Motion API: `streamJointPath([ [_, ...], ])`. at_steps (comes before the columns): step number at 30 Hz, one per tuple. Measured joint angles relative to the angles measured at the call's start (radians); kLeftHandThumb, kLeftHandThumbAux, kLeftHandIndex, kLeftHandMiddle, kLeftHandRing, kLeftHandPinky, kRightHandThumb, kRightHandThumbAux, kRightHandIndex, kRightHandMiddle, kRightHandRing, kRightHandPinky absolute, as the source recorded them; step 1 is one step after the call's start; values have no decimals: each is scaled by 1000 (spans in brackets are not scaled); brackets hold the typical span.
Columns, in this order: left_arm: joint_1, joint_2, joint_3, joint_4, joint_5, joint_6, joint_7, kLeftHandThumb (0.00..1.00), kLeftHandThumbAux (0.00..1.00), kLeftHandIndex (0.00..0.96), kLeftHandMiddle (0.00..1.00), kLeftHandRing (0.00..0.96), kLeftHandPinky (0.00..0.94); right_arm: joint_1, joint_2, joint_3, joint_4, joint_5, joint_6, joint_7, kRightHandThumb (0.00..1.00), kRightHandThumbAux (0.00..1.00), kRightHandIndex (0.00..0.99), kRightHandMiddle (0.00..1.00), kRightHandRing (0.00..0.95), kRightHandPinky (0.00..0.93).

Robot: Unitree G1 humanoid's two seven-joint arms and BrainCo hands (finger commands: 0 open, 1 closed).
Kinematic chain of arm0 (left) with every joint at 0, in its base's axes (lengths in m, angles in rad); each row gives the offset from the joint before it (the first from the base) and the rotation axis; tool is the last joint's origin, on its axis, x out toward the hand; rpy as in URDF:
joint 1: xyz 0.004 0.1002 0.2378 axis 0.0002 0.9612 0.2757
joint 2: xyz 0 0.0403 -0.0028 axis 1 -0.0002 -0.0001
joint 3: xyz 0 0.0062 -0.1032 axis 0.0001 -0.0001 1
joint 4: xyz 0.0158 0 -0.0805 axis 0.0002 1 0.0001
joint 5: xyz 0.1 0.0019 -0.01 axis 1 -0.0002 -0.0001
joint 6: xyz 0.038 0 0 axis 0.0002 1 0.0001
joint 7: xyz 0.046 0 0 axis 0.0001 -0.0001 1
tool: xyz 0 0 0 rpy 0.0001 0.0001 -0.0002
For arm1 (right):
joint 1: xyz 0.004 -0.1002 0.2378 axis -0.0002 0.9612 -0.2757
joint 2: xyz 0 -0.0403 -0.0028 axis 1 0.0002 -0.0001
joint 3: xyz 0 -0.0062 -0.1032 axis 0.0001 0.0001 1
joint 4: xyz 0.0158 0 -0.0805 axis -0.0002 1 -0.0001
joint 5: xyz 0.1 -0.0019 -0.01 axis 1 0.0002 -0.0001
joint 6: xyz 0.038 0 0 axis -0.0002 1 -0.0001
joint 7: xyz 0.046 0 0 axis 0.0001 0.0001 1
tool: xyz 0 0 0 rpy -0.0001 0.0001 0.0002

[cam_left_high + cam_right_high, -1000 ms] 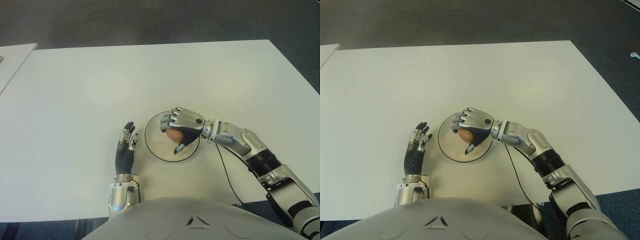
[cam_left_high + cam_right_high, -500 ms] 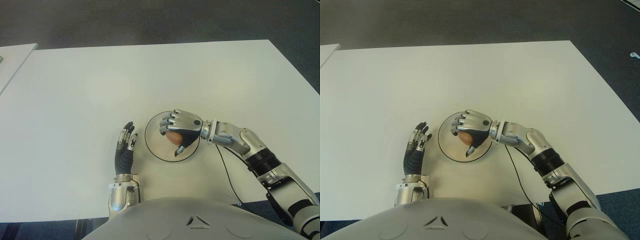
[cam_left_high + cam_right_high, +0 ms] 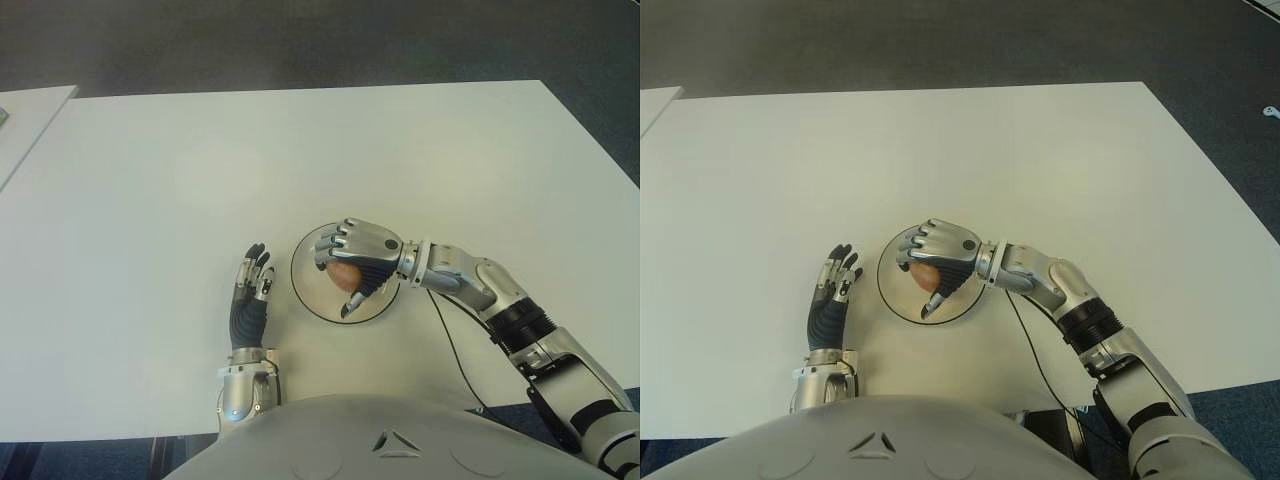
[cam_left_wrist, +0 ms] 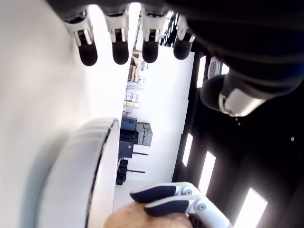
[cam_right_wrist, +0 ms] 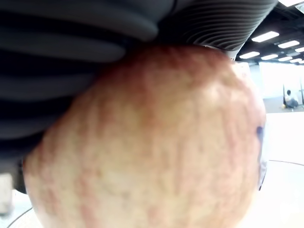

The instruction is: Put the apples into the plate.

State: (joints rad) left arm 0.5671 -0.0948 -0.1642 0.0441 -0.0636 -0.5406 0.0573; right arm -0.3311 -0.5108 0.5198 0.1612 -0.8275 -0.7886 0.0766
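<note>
A reddish-yellow apple (image 3: 345, 275) is held in my right hand (image 3: 352, 260), whose fingers curl over it above the round white plate (image 3: 308, 287) with a dark rim. In the right wrist view the apple (image 5: 152, 142) fills the picture, pressed against the palm, with the plate's rim (image 5: 280, 164) just below it. My left hand (image 3: 251, 290) shows on its side above the table left of the plate, fingers straight and holding nothing. The left wrist view shows the plate's edge (image 4: 90, 161) and the apple (image 4: 137, 220) under the right hand's fingers (image 4: 161, 199).
The white table (image 3: 300, 160) stretches wide behind and to both sides of the plate. A second table's corner (image 3: 25, 115) shows at the far left. A black cable (image 3: 450, 350) trails from the right forearm over the table's near edge.
My right hand has shifted a little left over the plate with the apple still in it. The left hand has not moved.
</note>
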Motion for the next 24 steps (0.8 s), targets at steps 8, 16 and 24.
streamJointPath([
  [8,-9,-2,8,11,-27,-10,-1,155,474,57,59,71,110,0,-18,-6,-11,46,0,55,90,371,0,0,0,0],
  [16,-17,-3,12,25,-34,-23,-1,148,477,55,61,80,130,0,-19,-13,-11,72,0,67,90,355,0,0,0,0],
  [24,-24,-3,18,36,-15,-25,-1,130,493,47,52,75,126,0,-18,-20,-11,87,0,72,92,349,0,0,0,0],
])
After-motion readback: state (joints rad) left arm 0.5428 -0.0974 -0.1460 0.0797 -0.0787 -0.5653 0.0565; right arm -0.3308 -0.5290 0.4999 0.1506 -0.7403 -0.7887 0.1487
